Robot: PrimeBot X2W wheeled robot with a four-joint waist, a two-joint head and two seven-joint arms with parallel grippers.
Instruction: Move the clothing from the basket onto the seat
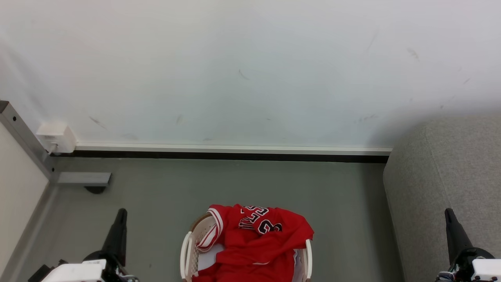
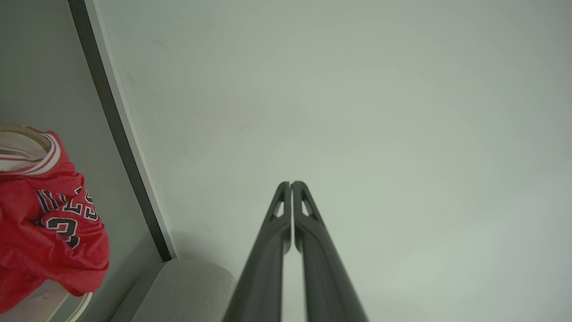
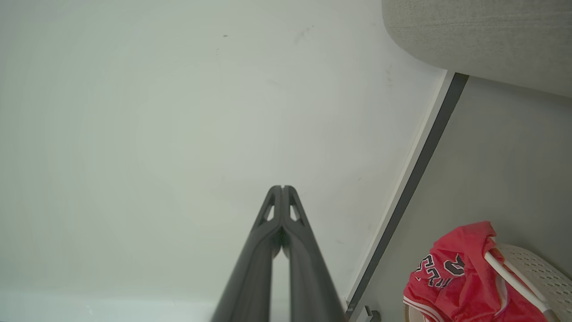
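Red clothing [image 1: 258,243] with white-and-red trim and black-and-white lettering fills the white basket [image 1: 187,250] at the bottom centre of the head view, spilling over its far rim. The grey seat [image 1: 446,188] stands to the right of the basket. My left gripper [image 1: 120,213] is shut and empty, left of the basket. My right gripper [image 1: 448,213] is shut and empty, in front of the seat. In the left wrist view the left gripper [image 2: 291,183] points at the wall, with the clothing [image 2: 44,232] at the left edge. The right wrist view has the right gripper [image 3: 282,188], clothing [image 3: 456,277] and basket [image 3: 532,268].
A pale wall [image 1: 250,70] with a white and black baseboard [image 1: 235,152] runs behind the basket. A white box [image 1: 56,137] and a grey metal frame [image 1: 23,137] sit at the left. Grey floor [image 1: 235,184] lies between basket and wall.
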